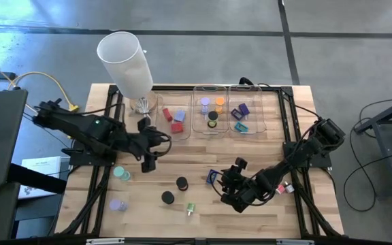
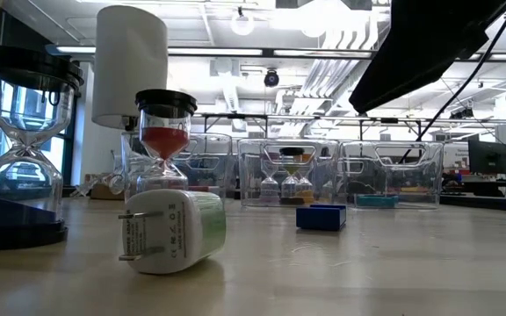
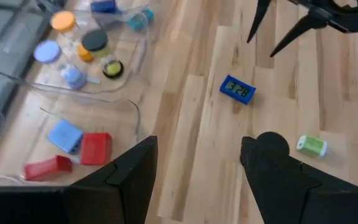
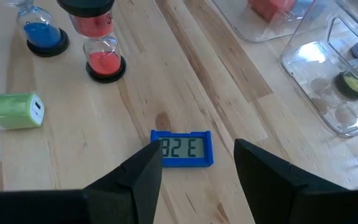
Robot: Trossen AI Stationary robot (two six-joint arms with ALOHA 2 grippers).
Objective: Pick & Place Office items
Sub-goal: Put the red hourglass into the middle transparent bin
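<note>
High view: I see the left hand (image 1: 148, 163) over the middle of the bench (image 1: 298, 143), short of the trays, fingers apart, holding nothing. Right hand (image 1: 224, 182) hovers toward the front right, near the blue clock (image 1: 212, 177). Three clear trays line the back edge: left tray (image 1: 160, 122) holds red blocks (image 1: 177, 126), middle tray (image 1: 197, 109) holds capped timers, right tray (image 1: 258, 112) holds purple and teal pieces. White cylinder (image 1: 126, 62) stands at the back left. Loose on the front half: two black-capped timers (image 1: 182, 183), a teal timer (image 1: 122, 174), a lavender timer (image 1: 118, 204), a green plug (image 1: 190, 208).

Low view: the green plug (image 2: 172, 231) lies on its side close in, a red sand timer (image 2: 164, 140) behind it, the blue clock (image 2: 321, 217) farther off before the trays.

Left wrist view: my left fingers (image 3: 126, 177) stand wide apart above bare wood, with the clock (image 3: 237, 89) and plug (image 3: 311, 145) beyond.

Right wrist view: right fingers (image 4: 145, 174) apart, held well above the table, the clock (image 4: 183, 148) on the wood below and beyond them; plug (image 4: 14, 111), red timer (image 4: 104, 62) and blue timer (image 4: 44, 37) sit beyond.
</note>
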